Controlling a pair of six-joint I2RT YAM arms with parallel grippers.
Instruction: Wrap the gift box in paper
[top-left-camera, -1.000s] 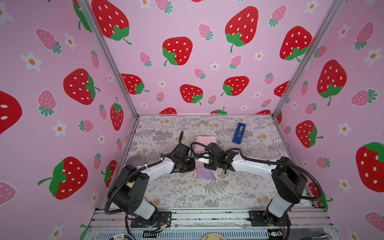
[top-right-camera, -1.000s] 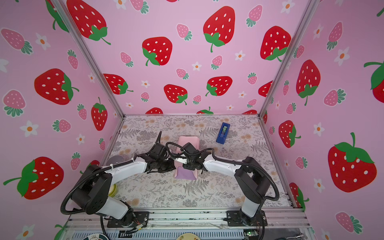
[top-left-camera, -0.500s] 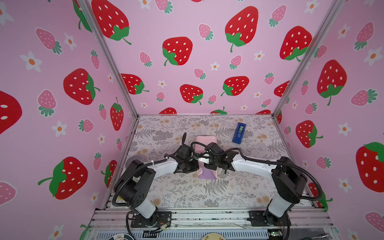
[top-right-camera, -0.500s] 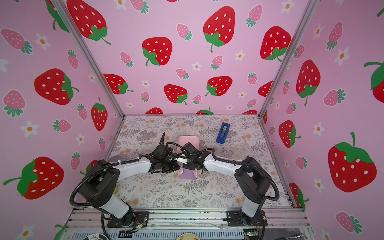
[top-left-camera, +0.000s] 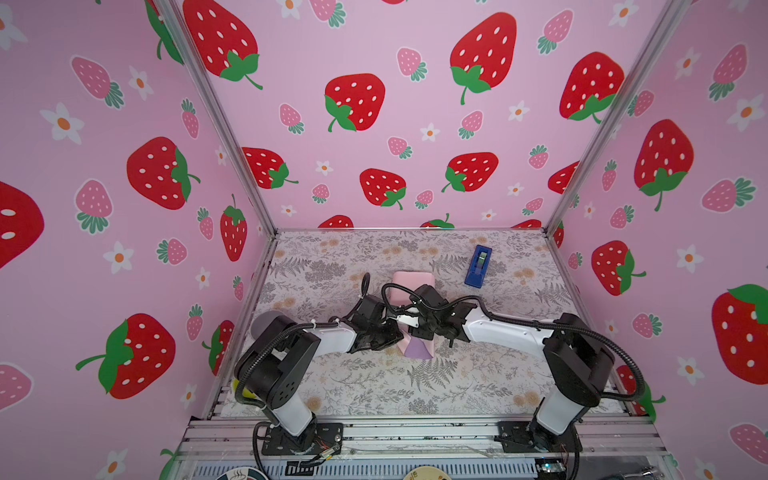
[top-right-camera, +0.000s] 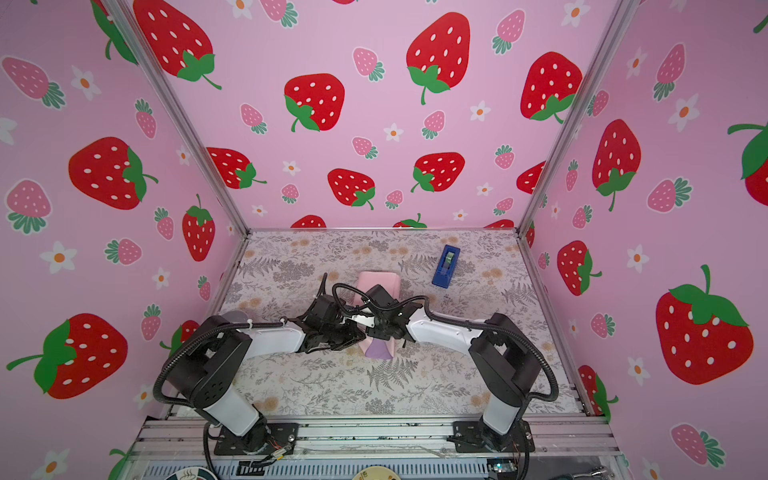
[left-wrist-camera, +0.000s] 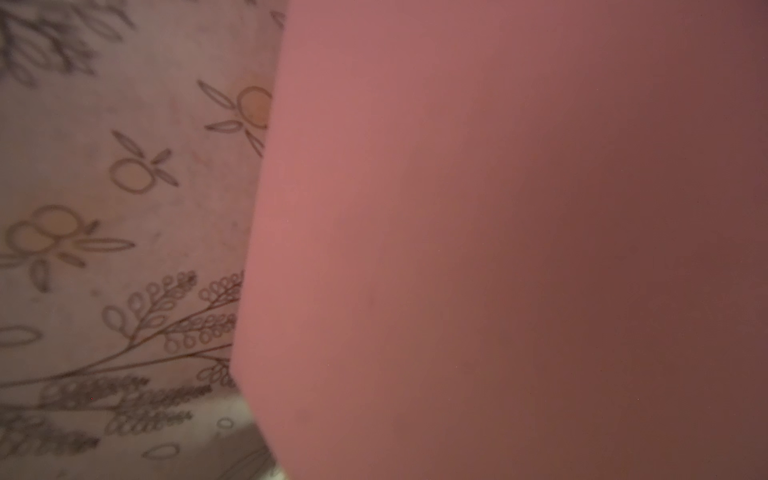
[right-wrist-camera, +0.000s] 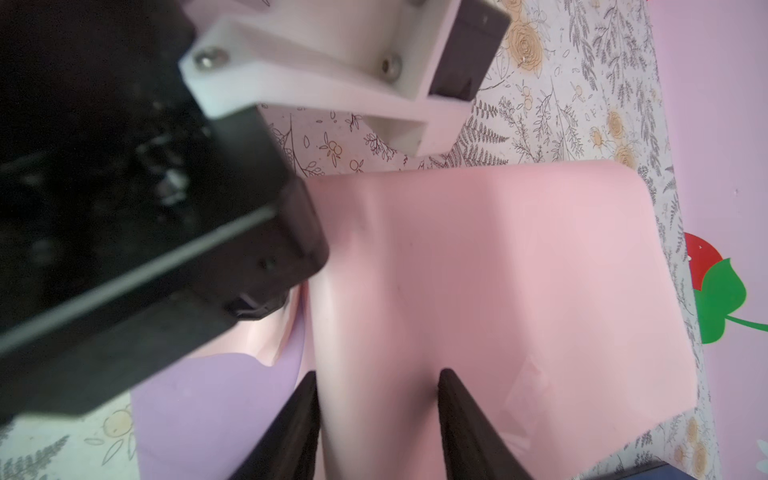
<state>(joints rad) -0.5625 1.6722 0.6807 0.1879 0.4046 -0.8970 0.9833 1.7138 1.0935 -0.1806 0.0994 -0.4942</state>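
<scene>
The paper (top-left-camera: 417, 351) lies mid-table, lilac at the front and pale pink (top-left-camera: 409, 279) at the back, in both top views (top-right-camera: 379, 350). The gift box is hidden under it. Both grippers meet over the paper's middle. My left gripper (top-left-camera: 395, 332) comes in from the left. Its wrist view is filled by pink paper (left-wrist-camera: 498, 232), so its jaws are hidden. Its tip (right-wrist-camera: 253, 309) sits at a crumpled pink and lilac fold. My right gripper (right-wrist-camera: 378, 374) has its two black fingers pressed on either side of a raised pink paper ridge (right-wrist-camera: 374, 316).
A blue tape dispenser (top-left-camera: 478, 266) lies at the back right on the floral table cover (top-left-camera: 374, 395), apart from the paper. A grey round object (top-left-camera: 266, 322) sits behind the left arm by the left wall. Strawberry-print walls close three sides.
My left arm has swung right toward the centre and its gripper now sits against the right one. The lilac front flap looks narrower. The right arm has stayed put.
</scene>
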